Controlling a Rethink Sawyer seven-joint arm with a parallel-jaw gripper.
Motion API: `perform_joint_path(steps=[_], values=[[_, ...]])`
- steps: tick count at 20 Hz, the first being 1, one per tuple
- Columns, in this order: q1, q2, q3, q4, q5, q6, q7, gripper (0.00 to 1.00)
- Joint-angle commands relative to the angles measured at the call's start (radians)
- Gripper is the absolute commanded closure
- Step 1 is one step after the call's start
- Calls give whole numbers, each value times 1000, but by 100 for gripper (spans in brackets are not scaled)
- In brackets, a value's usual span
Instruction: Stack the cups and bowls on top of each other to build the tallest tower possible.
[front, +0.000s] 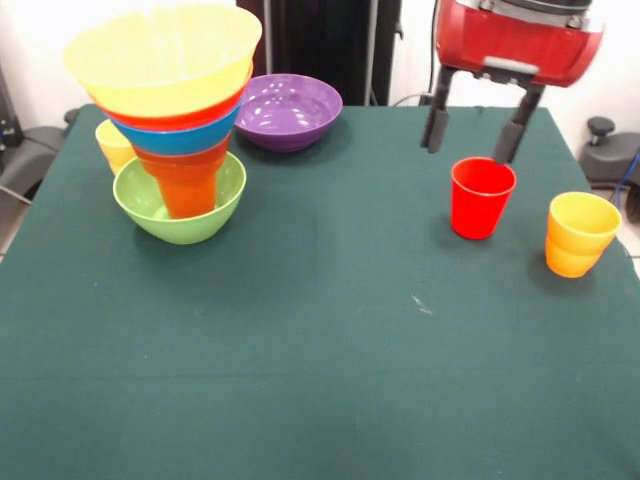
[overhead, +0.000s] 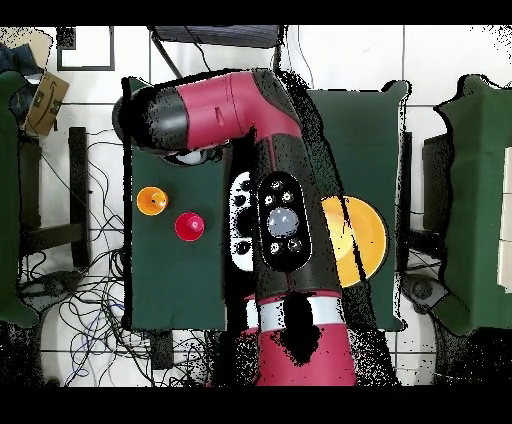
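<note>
The tower (front: 175, 120) stands at the table's left: a green bowl (front: 160, 212) as base, an orange cup (front: 188, 185) in it, then orange, blue and red-orange bowls, with the big yellow bowl (front: 165, 50) on top. A yellow cup (front: 110, 145) stands just behind the tower. A purple bowl (front: 288, 110) sits behind and to its right. A red cup (front: 481, 197) stands upright at the right, with a yellow-orange cup (front: 580, 233) further right. My gripper (front: 473, 140) hangs open and empty high above the table, in front of the red cup. In the overhead view the arm hides the gripper; the red cup (overhead: 190, 226) and the yellow-orange cup (overhead: 150, 200) show.
The table has a dark green cloth (front: 320, 350). The arm's red and black body (overhead: 280, 220) covers the middle of the overhead view and part of the yellow bowl (overhead: 360, 240). Cables and chair bases lie on the floor around the table.
</note>
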Motion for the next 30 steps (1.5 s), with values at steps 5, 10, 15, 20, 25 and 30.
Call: perform_joint_path(steps=[5,10,15,20,25,30], values=[[42,131,71,-225,6,144,-82,0],[44,138,75,-247,23,152,-105,0],[52,151,70,-275,38,159,-114,0],[53,164,61,-283,43,144,-124,0],[51,153,61,-262,55,127,-129,0],[56,133,67,-266,78,175,-137,0]])
